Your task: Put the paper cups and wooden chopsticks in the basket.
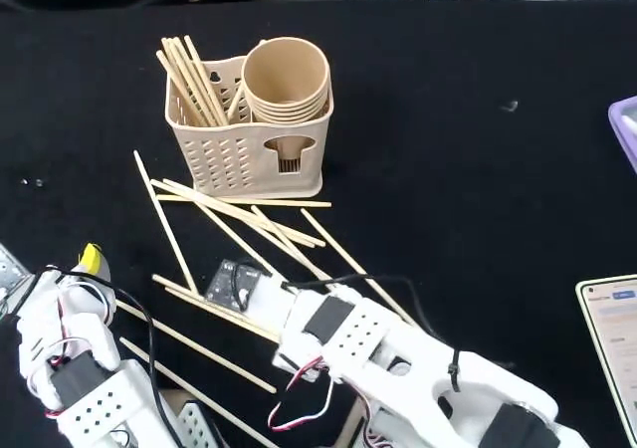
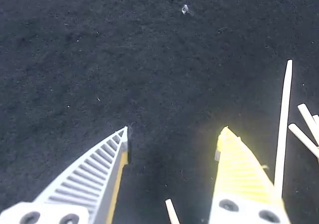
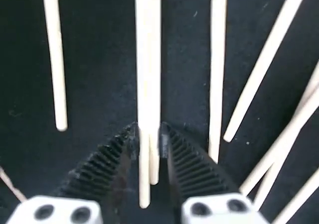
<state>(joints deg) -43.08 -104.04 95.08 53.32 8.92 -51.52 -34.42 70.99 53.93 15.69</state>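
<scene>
Two chopsticks (image 3: 148,59) seemingly inside right gripper (image 3: 148,128).

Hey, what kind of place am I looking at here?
Probably a robot training bench, not a kitchen: a left arm and right arm sit at a black-covered table, with wooden chopsticks scattered before a basket of paper cups.

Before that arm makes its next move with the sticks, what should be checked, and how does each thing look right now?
1. Right gripper shut on two chopsticks: ok.
2. Those sticks lifted off the table: cannot tell.
3. Basket upright: ok.
4. Paper cups stacked inside the basket: ok.
5. Left gripper open, empty, off to the side: ok.
6. All sticks collected: not ok, loose chopsticks lie on the table.
</scene>
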